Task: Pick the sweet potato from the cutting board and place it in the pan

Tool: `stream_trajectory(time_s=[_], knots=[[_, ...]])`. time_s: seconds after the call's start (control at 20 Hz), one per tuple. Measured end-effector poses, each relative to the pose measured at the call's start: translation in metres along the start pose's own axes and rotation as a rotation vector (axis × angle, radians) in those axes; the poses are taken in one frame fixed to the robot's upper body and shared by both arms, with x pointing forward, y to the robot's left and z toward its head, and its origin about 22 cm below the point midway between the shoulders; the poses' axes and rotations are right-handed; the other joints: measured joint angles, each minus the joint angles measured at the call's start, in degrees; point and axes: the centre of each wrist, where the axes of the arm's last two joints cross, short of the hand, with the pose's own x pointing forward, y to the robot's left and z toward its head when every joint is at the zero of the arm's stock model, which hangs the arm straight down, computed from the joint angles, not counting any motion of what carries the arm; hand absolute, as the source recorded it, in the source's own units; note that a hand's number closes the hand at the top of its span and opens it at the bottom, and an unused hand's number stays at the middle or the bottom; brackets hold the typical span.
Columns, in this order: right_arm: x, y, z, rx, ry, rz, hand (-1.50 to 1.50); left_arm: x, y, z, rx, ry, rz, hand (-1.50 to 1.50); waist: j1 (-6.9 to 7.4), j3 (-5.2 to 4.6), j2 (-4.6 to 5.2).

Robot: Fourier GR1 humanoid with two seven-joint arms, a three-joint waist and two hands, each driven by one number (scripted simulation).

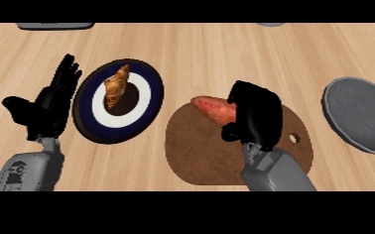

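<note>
1. A wooden counter (212, 49) fills the view, its pale grain running up the frame from bottom to top.
2. Just right of centre, in the lower half, lies a brown cutting board (198, 148), rounded in outline, with a small hole near its right edge.
3. The sweet potato (212, 108) sits at the upper left part of that board, reddish orange, its free end pointing toward the upper left of the frame.
4. The right hand (255, 116) comes up from the lower edge over the board and covers the right end of the sweet potato. Its black fingers are curled round the vegetable, grasping it.
5. I cannot tell from here whether the sweet potato touches the board or is raised off it.
6. The pan (351, 114) is a grey round dish at the right edge of the frame, partly cut off, well apart from the board.
7. Left of centre is a dark blue plate (99, 114) with a white ring and a dark middle.
8. A golden-brown croissant (117, 87) lies on the upper part of that plate.
9. The left hand (44, 106) shows at the left edge, just beside the plate, fingers straight and pointing up, thumb out to the left, holding nothing.
10. Two grey things peek in along the top edge, too cut off to name.
</note>
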Motion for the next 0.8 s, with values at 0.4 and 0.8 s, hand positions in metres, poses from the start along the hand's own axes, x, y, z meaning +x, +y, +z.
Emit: stream_trajectory(time_s=[0.4, 0.8], knots=[[-0.029, -0.054, 0.004, -0.235, 0.076, -0.138, 1.5, 0.001, -0.004, -0.003, -0.001, -0.007, -0.002, 0.0, 0.36, 0.05, 0.34], [-0.106, -0.087, -0.032, -0.355, 0.181, -0.32, 1.5, 0.002, -0.008, -0.002, -0.004, -0.009, -0.003, 0.0, 0.61, 0.1, 0.53]])
